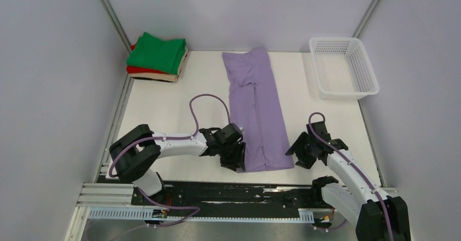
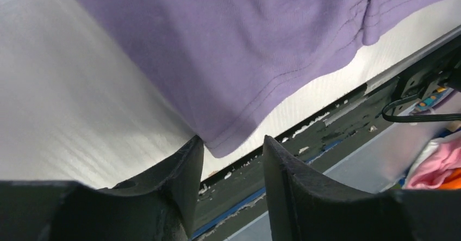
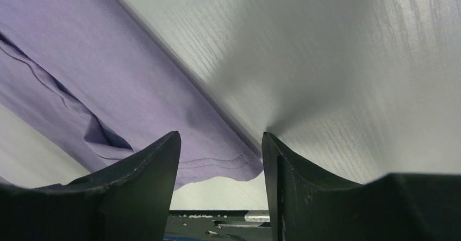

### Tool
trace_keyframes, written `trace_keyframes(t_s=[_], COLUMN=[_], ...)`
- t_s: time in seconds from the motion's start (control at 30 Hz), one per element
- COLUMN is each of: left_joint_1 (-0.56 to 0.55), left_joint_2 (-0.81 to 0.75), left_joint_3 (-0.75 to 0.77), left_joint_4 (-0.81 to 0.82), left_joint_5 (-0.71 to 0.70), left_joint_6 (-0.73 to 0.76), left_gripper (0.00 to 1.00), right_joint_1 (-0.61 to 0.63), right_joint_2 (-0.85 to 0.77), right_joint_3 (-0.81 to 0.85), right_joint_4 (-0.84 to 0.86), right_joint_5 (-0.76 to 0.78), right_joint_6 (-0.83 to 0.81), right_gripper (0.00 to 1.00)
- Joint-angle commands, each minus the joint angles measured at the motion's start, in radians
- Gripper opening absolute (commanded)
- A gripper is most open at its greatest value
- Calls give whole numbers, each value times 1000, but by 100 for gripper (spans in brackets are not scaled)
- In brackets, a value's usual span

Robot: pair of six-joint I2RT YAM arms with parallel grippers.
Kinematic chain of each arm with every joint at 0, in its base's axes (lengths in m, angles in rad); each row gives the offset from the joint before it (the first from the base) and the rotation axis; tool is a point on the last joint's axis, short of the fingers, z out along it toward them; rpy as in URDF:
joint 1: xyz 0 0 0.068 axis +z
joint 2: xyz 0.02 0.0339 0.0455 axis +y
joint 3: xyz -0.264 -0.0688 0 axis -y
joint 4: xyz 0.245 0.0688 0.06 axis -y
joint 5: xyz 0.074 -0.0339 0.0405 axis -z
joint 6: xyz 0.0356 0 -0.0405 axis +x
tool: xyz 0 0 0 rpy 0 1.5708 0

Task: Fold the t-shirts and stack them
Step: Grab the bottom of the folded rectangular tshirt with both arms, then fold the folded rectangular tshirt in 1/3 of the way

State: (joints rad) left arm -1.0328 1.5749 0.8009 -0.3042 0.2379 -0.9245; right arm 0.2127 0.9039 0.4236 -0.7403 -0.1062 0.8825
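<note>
White tabletop (image 1: 163,105), seen from above, carries the long lavender-purple cloth t-shirt (image 1: 255,105), a folded strip whose long axis runs away from our bases. Our left gripper (image 1: 239,164) and right gripper (image 1: 293,153) flank its near hem, both equally close. From the left wrist we see the fingers apart, with the hem corner (image 2: 220,143) between them, not pinched. The right wrist shows the same: spread fingers and the other corner (image 3: 239,167) between them.

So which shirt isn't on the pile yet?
The purple shirt, lying in a long strip mid-table; the green, red and beige ones sit stacked at the far-left corner.
</note>
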Motion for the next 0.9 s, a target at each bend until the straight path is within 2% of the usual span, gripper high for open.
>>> trace_keyframes(t_s=[0.0, 0.07, 0.1, 0.2, 0.4, 0.47, 0.53, 0.63, 0.77, 0.87], left_joint_1=[-18, -19, -19, -18, -18, -19, -18, -35, -79, -82], left_joint_2=[51, 57, 58, 63, 16, -20, -59, -129, -233, -305], left_joint_3=[36, 45, 51, 67, 30, 4, -23, -62, -103, -138], left_joint_4=[-11, -26, -45, -89, -143, -148, -141, -161, -189, -99], left_joint_5=[-33, -53, -75, -113, -141, -142, -127, -116, -132, -107], left_joint_6=[-34, -33, -33, -35, -51, -58, -64, -85, -89, -88], left_gripper=[48, 39, 32, 2, 0, 0, 0, 0, 0, 0], right_joint_1=[-5, -5, -5, -5, 8, 26, 60, 132, 234, 252], right_joint_2=[-18, -16, -16, -12, -10, -15, -30, -68, -135, -182], right_joint_3=[-2, -12, -19, -45, -67, -76, -87, -102, -93, -95], right_joint_4=[48, 56, 57, 57, 45, 44, 30, 9, -27, 29], right_joint_5=[-8, -31, -41, -55, -136, -183, -230, -311, -329, -356], right_joint_6=[23, 17, 19, 28, 16, -10, -27, -31, 13, 16], right_gripper=[54, 49, 47, 43, 25, 16, 1, 0, 0, 0])
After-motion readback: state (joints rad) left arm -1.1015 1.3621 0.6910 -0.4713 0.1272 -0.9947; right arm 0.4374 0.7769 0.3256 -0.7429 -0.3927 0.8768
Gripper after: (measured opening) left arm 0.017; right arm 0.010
